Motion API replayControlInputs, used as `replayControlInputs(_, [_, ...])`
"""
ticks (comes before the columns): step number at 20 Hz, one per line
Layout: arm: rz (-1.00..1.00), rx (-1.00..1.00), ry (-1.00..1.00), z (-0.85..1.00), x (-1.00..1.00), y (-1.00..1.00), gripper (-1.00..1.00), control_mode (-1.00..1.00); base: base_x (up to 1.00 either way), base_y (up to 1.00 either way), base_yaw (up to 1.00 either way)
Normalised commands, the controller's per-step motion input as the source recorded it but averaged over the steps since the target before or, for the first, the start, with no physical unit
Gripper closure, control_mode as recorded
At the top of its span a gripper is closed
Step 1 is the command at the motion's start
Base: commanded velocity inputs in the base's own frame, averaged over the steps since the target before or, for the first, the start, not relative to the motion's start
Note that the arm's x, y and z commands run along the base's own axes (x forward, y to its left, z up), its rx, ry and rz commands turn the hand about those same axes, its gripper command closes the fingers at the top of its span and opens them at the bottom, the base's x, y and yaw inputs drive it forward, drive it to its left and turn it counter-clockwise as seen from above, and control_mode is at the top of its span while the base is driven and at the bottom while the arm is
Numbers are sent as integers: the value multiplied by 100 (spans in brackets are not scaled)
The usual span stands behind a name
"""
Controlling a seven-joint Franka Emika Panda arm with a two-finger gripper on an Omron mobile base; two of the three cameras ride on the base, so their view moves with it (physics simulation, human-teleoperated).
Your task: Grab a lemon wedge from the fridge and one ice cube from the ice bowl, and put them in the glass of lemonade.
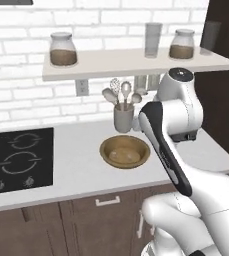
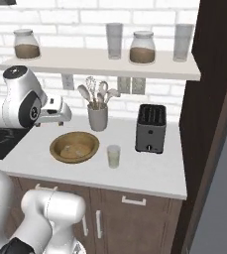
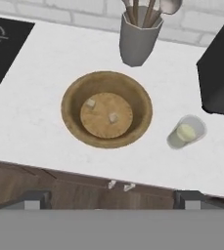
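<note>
The gripper [image 3: 111, 200] is wide open and holds nothing, high above the ice bowl [image 3: 106, 110]. Two ice cubes [image 3: 113, 117] sit inside. The glass of lemonade [image 3: 185, 132] stands just right of it, maybe with only drink inside. Both pickups are left.

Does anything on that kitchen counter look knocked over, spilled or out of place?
Nothing stands out. The shallow golden-brown wooden bowl sits flat on the white counter with two pale lumps inside. The small clear tumbler of pale yellowish drink stands upright beside it, with no puddle around it. The grey utensil cup and black toaster stand upright too.
</note>
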Motion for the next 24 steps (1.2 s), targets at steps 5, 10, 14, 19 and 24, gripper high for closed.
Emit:
replayControlInputs(5, [0, 0, 0, 0, 0, 0, -100, 100, 34, -4, -7])
replayControlInputs(10, [0, 0, 0, 0, 0, 0, -100, 100, 1, -54, 0])
replayControlInputs(14, [0, 0, 0, 0, 0, 0, -100, 100, 19, -25, 0])
replayControlInputs(19, [0, 0, 0, 0, 0, 0, -100, 100, 53, 1, 0])
replayControlInputs(24, [0, 0, 0, -4, 0, 0, -100, -100, 33, 0, 0])
